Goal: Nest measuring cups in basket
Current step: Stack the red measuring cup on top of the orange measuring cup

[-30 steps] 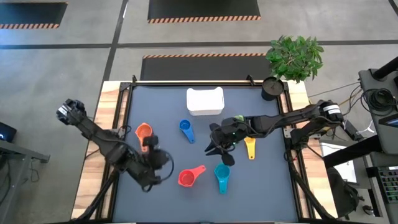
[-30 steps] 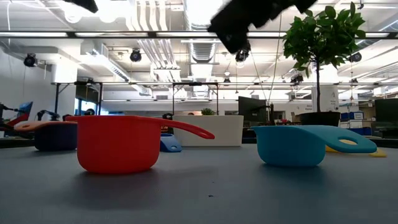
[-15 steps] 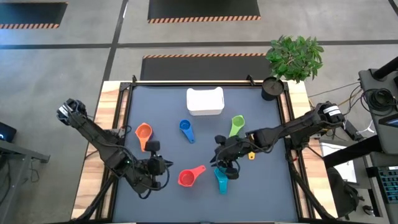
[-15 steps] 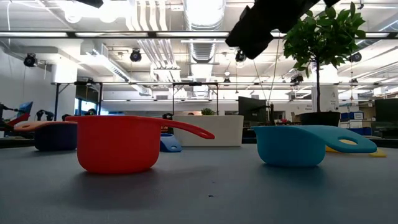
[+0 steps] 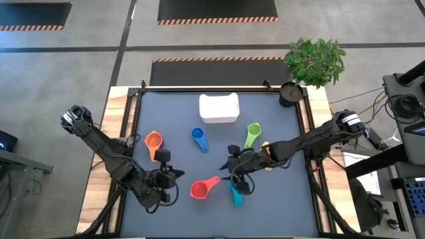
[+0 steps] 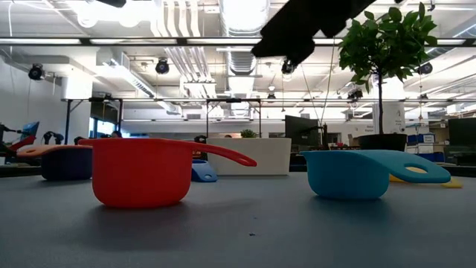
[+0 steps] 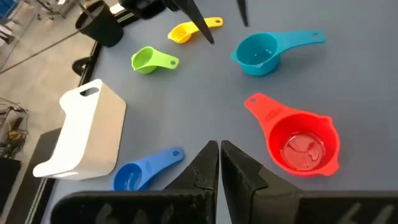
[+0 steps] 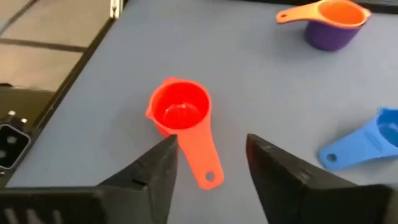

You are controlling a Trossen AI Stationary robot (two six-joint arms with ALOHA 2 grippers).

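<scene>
Right gripper (image 5: 235, 174) hangs open and empty over the teal cup (image 5: 236, 194), fingers apart, the red cup (image 5: 202, 188) ahead of it.

Left gripper (image 5: 174, 174) pinched shut, holding nothing, at 9 o'clock of the red cup. Basket (image 5: 218, 107) sits at the table's (image 5: 279, 206) 12 o'clock; blue cup (image 5: 198, 138), green cup (image 5: 252, 133) and orange cup (image 5: 154, 143) lie loose outside it.

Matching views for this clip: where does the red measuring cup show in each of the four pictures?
High view: red measuring cup at lower centre, just left of the right gripper.
Low view: large at left, handle pointing right.
Left wrist view: at lower right.
Right wrist view: centre, past the open fingers.
Shared landmark: the blue measuring cup, in all four views.
</scene>
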